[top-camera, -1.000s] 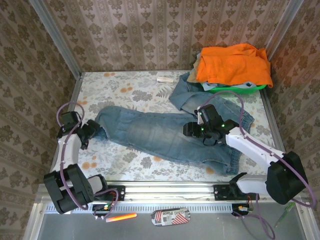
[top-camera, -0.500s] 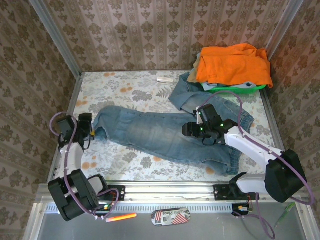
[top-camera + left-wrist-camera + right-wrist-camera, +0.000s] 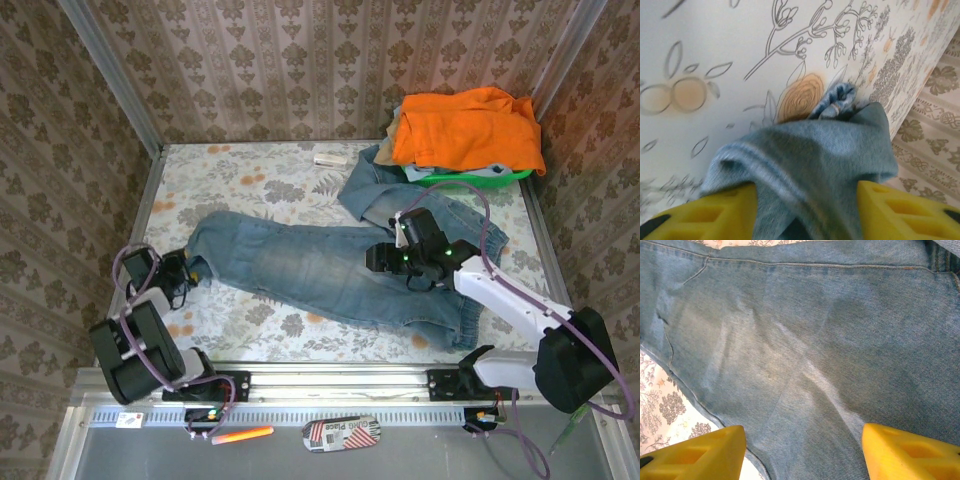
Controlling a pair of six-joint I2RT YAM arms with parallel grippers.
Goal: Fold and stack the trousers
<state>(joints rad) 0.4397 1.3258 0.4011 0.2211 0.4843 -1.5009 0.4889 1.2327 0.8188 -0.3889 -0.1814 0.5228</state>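
- The trousers (image 3: 330, 270) lie spread across the flower-patterned table (image 3: 250, 180) in the top view, one long leg running from the left-hand hem towards the near right corner, with paler worn patches along it.
- In the same view the left gripper (image 3: 185, 270) sits at the left end of that leg, right on the hem. The right gripper (image 3: 378, 260) is over the wider part of the denim, right of the middle.
- At the far right corner a bright orange garment (image 3: 465, 125) is heaped on a green basket (image 3: 470, 178), well apart from both grippers.
- The left wrist view shows the trousers (image 3: 815, 165) bunched into a raised fold that fills the gap of the left gripper (image 3: 807, 215). Its yellow fingers (image 3: 725, 210) stand apart on either side of the cloth, so this claw is half open, still closing, and does not yet hold the hem. Beyond the fold lies the table (image 3: 715, 50).
- The right wrist view shows the trousers (image 3: 815, 340) flat and faded beneath the right gripper (image 3: 800, 450). Its fingers (image 3: 900, 450) stand wide apart with nothing pinched between them. Whether they touch the denim I cannot tell. A strip of the table (image 3: 670, 410) shows at the lower left.
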